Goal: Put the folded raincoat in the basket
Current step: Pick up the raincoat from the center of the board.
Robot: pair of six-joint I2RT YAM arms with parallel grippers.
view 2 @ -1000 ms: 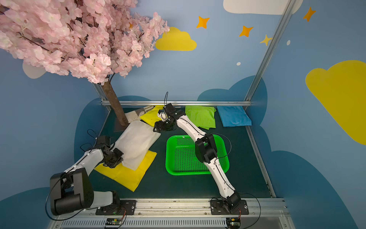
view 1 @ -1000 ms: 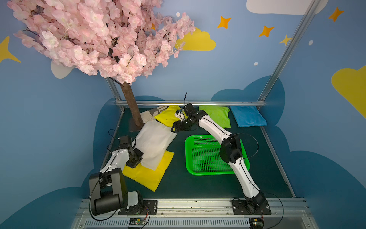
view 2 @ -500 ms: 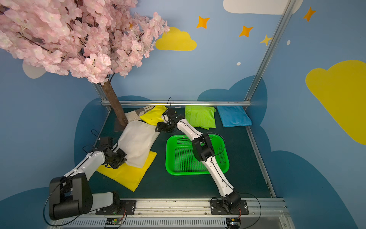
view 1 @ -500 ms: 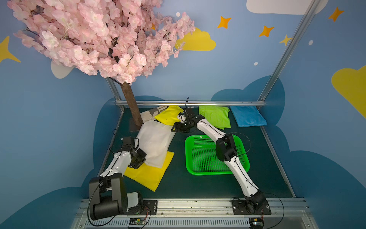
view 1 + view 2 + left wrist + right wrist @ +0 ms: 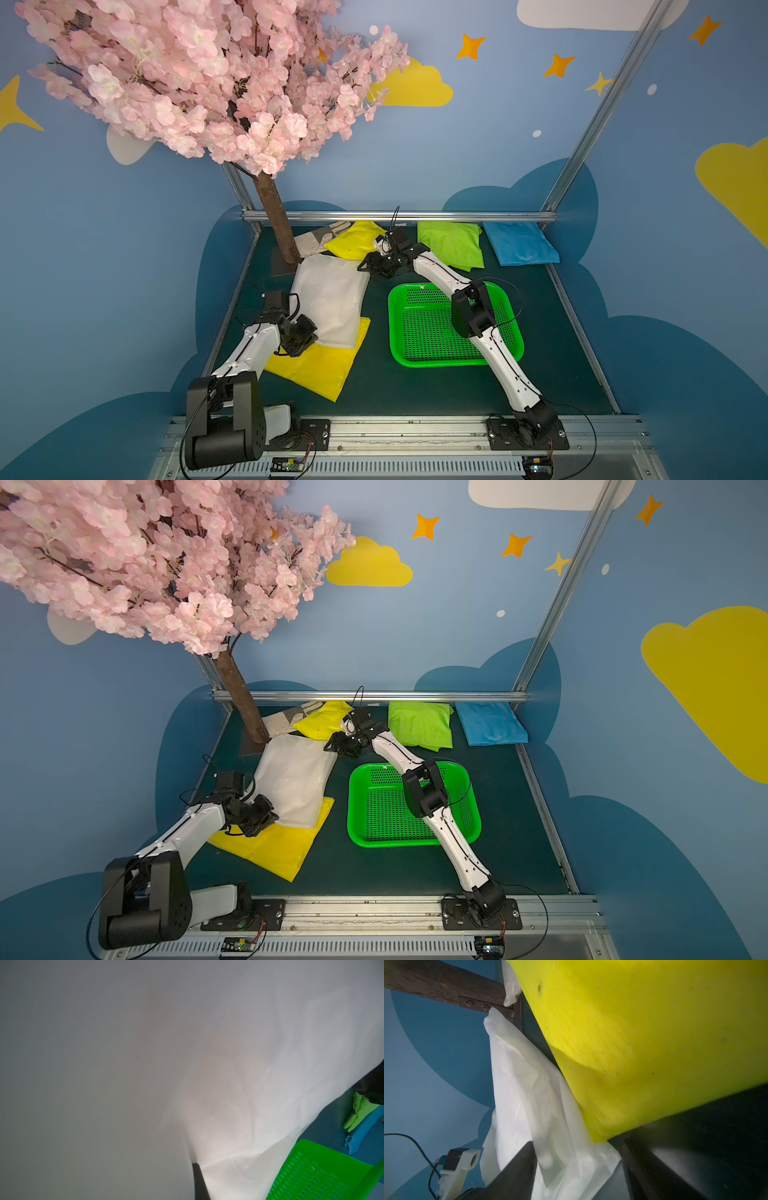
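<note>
A white folded raincoat (image 5: pixel 332 299) (image 5: pixel 295 779) lies left of the bright green mesh basket (image 5: pixel 440 361) (image 5: pixel 390 841), its near end resting on a flat yellow raincoat (image 5: pixel 316 370). My left gripper (image 5: pixel 309 332) (image 5: pixel 270 812) is shut on the white raincoat's near left corner. White fabric fills the left wrist view, pinched at the left gripper (image 5: pixel 194 1167), with the basket (image 5: pixel 311 1172) beyond. My right gripper (image 5: pixel 368 268) (image 5: pixel 332 746) sits at the raincoat's far right corner. In the right wrist view the right gripper (image 5: pixel 579 1167) stands open, with that white corner (image 5: pixel 560 1157) between its jaws.
A yellow cushion-like bundle (image 5: pixel 353 243) (image 5: pixel 633 1043), a lime green one (image 5: pixel 451 245) and a blue one (image 5: pixel 519 249) line the back rail. The tree trunk (image 5: pixel 276 220) and a beige cloth (image 5: pixel 320 241) stand at the back left. My right arm crosses over the basket.
The right gripper has come down and slightly back at the white raincoat's far corner, its jaws narrowing. The left gripper stayed shut and shifted slightly right.
</note>
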